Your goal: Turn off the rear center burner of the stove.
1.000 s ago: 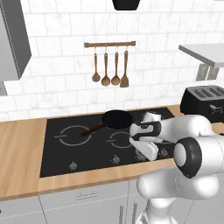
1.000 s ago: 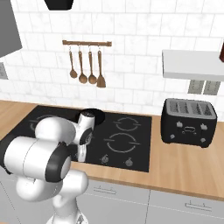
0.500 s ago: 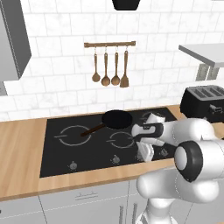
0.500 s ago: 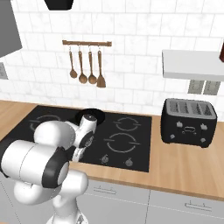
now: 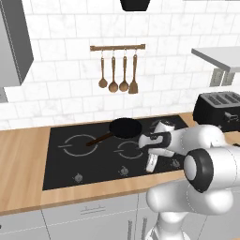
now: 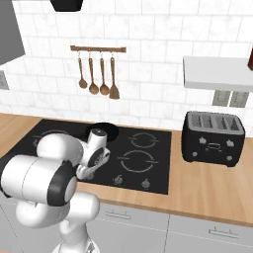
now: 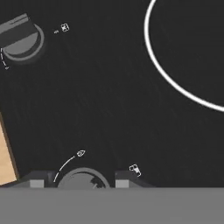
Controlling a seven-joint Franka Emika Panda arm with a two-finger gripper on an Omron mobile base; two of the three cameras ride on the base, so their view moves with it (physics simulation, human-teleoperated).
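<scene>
Black stove (image 7: pixel 109 100) shows two knobs (image 7: pixel 21 39) near claw (image 7: pixel 81 183)

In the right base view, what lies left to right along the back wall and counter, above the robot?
Range hood → hanging utensils → frying pan → shelf → toaster.
</scene>
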